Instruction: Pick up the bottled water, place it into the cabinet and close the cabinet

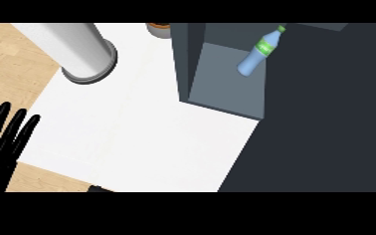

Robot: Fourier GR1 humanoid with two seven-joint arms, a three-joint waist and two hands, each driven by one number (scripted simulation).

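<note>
- Looking down through the head view, my only one, I find the bottled water (260,53) already inside the cabinet (220,74). It leans tilted, green cap toward the upper right, against the dark panel on the cabinet's right side. I cannot tell whether its base sits flat on the cabinet floor.
- I see my left hand (13,137) at the left edge, fingers straight and pointing up, holding nothing. It is resting, well apart from the cabinet.
- I cannot find my right hand anywhere, so I cannot say how it is set. It may be behind the large dark panel (316,114) filling the right side, which I take to be the cabinet door, though I cannot be sure.
- My reading is that placing is done and closing the door remains.
- First risk: the bottle looks unsteady. If the door swings in while it leans that way, the door or a jolt could tip it, and it might roll toward the opening and block the closing.
- Second risk: I would be moving a hand I cannot see. A sweep at the door from out of view could catch the cabinet wall or push the door off line.
- Third risk: the grey cylinder (77,50) and the small brown pot (158,29) stand on the white counter (140,129) left of the cabinet. Bringing the left hand across to help could knock them.
</note>
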